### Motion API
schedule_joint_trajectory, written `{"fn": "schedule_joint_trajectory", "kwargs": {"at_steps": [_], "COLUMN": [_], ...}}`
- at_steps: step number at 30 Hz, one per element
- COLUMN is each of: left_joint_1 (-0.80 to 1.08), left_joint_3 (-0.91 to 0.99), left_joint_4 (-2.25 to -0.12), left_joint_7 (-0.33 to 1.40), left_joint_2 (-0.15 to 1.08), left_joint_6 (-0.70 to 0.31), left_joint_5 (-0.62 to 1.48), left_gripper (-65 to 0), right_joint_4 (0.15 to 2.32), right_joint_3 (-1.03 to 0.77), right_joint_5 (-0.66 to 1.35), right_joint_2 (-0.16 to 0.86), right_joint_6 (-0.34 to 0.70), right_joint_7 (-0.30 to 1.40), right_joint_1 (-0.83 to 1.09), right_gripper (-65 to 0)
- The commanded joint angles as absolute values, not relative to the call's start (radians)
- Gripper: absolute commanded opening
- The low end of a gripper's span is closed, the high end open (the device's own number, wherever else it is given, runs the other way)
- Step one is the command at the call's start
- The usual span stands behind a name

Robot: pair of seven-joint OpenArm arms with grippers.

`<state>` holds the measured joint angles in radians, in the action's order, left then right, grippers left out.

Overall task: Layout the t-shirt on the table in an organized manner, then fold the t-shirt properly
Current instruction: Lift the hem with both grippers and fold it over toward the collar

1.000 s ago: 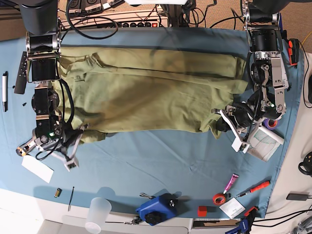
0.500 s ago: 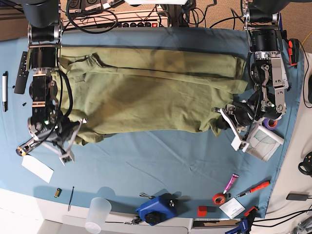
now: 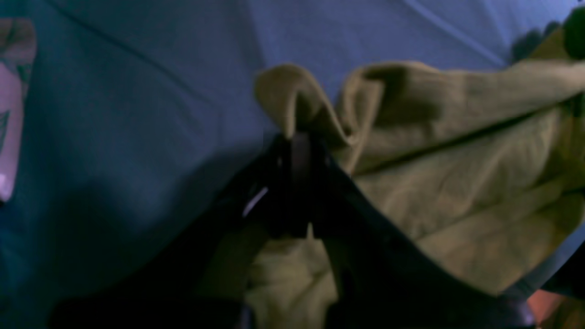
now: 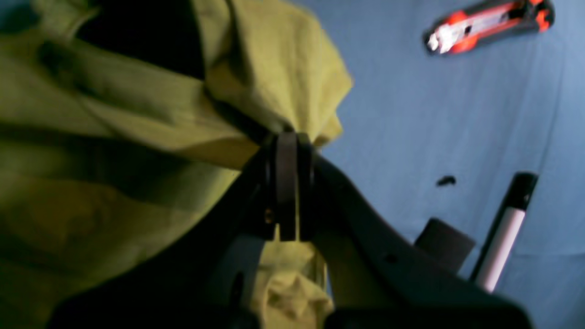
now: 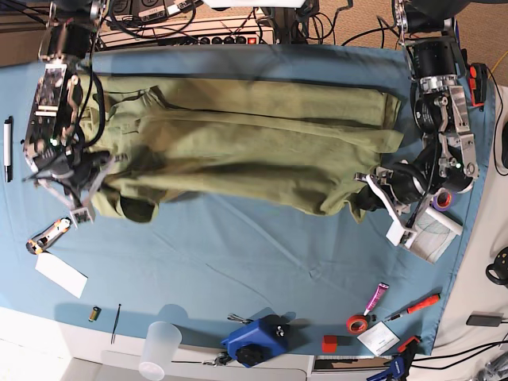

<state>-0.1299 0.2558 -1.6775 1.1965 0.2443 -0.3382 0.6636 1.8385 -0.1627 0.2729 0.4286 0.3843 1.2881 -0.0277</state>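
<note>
Olive t-shirt (image 5: 246, 147) hem pinched by both closed tools, left tool (image 3: 297, 137), right tool (image 4: 287, 137).

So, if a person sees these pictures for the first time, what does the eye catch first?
First the big olive-green t-shirt, stretched across the far half of the teal table. Next the two arms at its ends: the right gripper and the left gripper are each shut on a bunch of its cloth. After that, the small tools along the near edge, such as the blue device.
</note>
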Motion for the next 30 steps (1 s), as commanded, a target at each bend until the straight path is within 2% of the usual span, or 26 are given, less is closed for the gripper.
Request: {"fn": "schedule_joint_trajectory", "kwargs": {"at_steps": [1, 11, 30], "left_joint_1": [-0.136, -0.071, 0.006], "left_joint_3": [0.261, 0.374, 0.413], "left_joint_4": [-1.7, -1.743, -1.777], "left_joint_7": [1.187, 1.194, 1.234], "left_joint_2": [0.253, 0.253, 0.252], "left_joint_6": [-0.341, -0.339, -0.364], "left_joint_5": [0.678, 0.717, 0.797], "left_gripper": [-65.0, -65.0, -65.0], "right_joint_4": [1.872, 1.989, 1.99], "right_joint_3": [-0.188, -0.329, -0.331], "right_joint_5": [0.269, 0.27, 0.269], "right_joint_2": [0.445, 0.44, 0.365], "right_joint_6": [0.379, 0.379, 0.384], "right_joint_7": [1.259, 1.248, 1.205], "right_joint_1": [-0.03, 0.136, 0.218], "right_gripper": [-65.0, -65.0, -65.0]}}
